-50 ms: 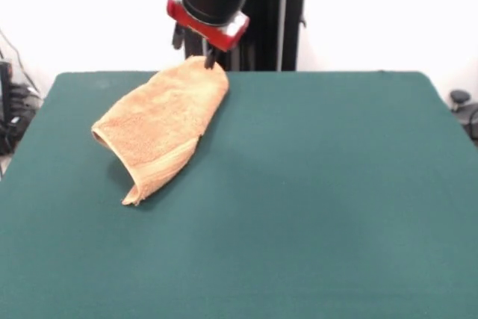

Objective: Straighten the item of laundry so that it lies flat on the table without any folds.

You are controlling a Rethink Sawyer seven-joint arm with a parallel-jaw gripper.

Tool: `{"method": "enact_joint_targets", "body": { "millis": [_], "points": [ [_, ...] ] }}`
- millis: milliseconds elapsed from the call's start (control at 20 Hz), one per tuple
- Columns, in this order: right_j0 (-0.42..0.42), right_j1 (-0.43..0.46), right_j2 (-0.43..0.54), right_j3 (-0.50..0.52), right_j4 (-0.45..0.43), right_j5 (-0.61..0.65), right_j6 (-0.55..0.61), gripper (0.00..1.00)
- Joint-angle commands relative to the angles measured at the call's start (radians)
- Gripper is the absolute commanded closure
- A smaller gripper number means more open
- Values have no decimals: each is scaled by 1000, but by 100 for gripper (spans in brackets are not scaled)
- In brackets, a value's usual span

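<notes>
Hovering just above the towel's far end, jaws open, gripper (210, 60) looks empty, next moving left over the towel.

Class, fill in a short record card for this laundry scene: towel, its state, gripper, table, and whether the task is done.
towel: orange-tan terry towel, on the table's far left part
state: folded over, hemmed end raised, not flat
gripper: gripper open and empty, just above the towel's far end
table: green felt table
task done: no, folds remain
</notes>
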Motion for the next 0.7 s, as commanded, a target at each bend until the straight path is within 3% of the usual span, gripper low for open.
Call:
{"method": "enact_joint_targets", "body": {
  "millis": [50,250,700],
  "points": [
    [64,68,-22,-50,52,80,274,0],
    [14,62,-20,33,96,-37,237,0],
    [-181,61,5,189,20,-323,40,0]
  ]
}}
